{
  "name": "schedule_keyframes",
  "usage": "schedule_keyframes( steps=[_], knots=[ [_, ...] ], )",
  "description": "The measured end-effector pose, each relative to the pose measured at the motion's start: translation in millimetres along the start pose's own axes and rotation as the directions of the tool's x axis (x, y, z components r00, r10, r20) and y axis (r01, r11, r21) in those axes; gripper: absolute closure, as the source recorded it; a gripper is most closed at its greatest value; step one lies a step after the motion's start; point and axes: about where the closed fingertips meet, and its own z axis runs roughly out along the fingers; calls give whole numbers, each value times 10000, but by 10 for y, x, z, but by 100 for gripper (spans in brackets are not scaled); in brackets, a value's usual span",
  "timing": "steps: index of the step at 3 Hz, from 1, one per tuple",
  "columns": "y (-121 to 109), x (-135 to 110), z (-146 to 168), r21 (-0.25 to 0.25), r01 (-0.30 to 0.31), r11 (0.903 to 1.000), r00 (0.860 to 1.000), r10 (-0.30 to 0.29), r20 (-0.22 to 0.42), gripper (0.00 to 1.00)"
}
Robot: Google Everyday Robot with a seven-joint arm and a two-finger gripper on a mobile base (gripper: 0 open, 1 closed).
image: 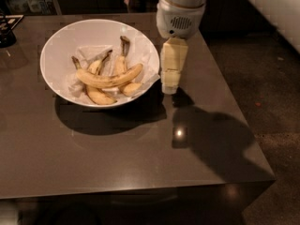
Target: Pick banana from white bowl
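The white bowl (61, 46) stands on the dark table at the upper left, lined with crumpled white paper. Inside it the banana (110, 79), long, slim and gently curved, lies crosswise on top of shorter bananas with dark stems (123, 50). My gripper (169, 87) hangs from the white arm just right of the bowl's rim, pointing down at the table surface beside the bowl. It holds nothing that I can see.
The dark table (117, 153) has its right edge near the gripper and its front edge below. A dark object (5, 36) sits at the far left. The floor (272, 88) lies to the right.
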Motion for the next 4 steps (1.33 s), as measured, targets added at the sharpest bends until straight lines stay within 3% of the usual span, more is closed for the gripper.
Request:
schedule_keyframes(
  steps=[1,2,4],
  knots=[
    [-114,-264,88,-328,692,9971,9971,-681,346,0],
    [-185,-341,110,-80,519,9986,9962,-512,699,0],
    [-283,-825,213,-282,771,9966,9919,-738,1032,0]
  ],
)
